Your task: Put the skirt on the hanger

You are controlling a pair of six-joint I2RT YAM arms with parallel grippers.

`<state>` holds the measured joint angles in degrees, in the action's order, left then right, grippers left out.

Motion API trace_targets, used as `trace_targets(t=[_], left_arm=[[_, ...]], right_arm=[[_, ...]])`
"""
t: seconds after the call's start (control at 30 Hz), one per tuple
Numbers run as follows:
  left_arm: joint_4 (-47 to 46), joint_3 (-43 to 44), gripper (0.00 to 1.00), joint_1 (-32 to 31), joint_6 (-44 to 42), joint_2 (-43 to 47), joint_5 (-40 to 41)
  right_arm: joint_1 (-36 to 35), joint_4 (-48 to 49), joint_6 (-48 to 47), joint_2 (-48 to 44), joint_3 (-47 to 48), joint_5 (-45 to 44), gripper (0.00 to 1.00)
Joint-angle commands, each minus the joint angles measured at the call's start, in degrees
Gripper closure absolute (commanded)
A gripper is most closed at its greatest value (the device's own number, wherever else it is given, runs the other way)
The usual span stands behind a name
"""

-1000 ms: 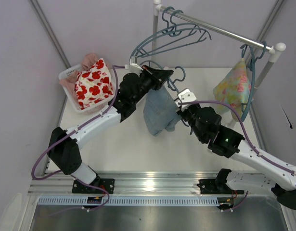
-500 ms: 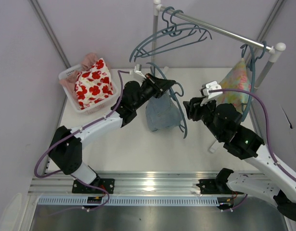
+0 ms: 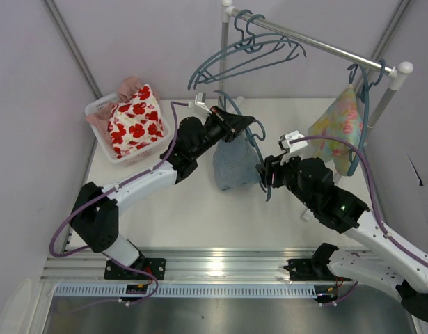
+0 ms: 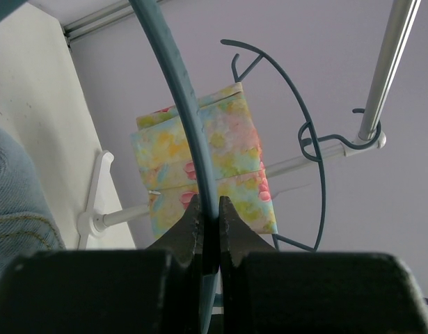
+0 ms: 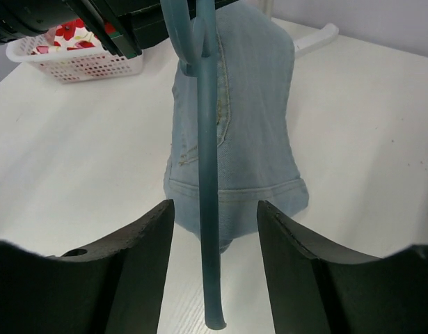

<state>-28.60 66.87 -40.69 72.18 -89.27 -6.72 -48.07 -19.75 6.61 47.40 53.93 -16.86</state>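
Right arm reaches from its near-edge base diagonally left toward table [image 3: 186, 209] centre. Right gripper [image 5: 215, 209] has its jaws apart, and one thin arm of the hanger [image 4: 173, 76] stands between them, touching neither finger. Just beyond, the skirt [image 3: 234, 165] hangs draped at the hanger, its lower edge above the table; exactly how it is carried cannot be told. Left arm stretches from its base up and right, wrist above the skirt. Left gripper [image 4: 209, 209] is clamped tight on the hanger's rod. At far left, a white basket [image 3: 102, 104] holds a red-flowered cloth [image 3: 133, 122] with a pink item [image 3: 130, 87] behind it. Farthest, the rail [image 3: 318, 43] carries spare hangers [image 3: 248, 56] and a floral garment [image 3: 337, 129].
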Motion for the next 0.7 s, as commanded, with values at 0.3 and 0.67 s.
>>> trace_targets(t=[0.3,0.67], left_arm=[[-3.31,0.28,0.99,0.43,4.98,3.58,1.53],[-2.87,3.00,0.98,1.05,10.71,0.86,-3.20]], right_arm=[[0.00,4.55,3.49,8.93,4.77,-5.81,0.56],[-1.23,5.42,6.66,7.62,4.07,-14.25,1.00]])
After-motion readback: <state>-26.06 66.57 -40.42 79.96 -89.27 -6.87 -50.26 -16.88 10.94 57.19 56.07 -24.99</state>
